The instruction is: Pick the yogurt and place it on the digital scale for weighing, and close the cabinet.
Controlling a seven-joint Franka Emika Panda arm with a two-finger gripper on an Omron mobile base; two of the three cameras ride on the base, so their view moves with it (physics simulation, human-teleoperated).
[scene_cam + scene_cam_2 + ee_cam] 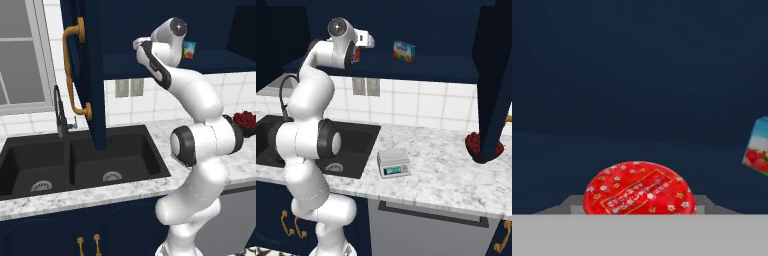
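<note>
Yogurt (pixel 639 189) seemingly at the hand; carton (pixel 758 152) stands nearby.

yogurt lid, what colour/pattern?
The yogurt lid is red with small white star-like specks and a printed label outline, best seen in the hand view.

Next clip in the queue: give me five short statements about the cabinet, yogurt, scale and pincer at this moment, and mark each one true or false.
1. The cabinet door stands open. True.
2. The yogurt already sits on the digital scale. False: the scale's platform is bare, and the yogurt is up in the cabinet, close in front of the hand camera.
3. The blue-green carton stands on the cabinet shelf. True.
4. The scale is inside the sink. False: it sits on the marble counter, beside the sink.
5. The pincer hangs low over the counter. False: the arm reaches up to the cabinet shelf.
</note>
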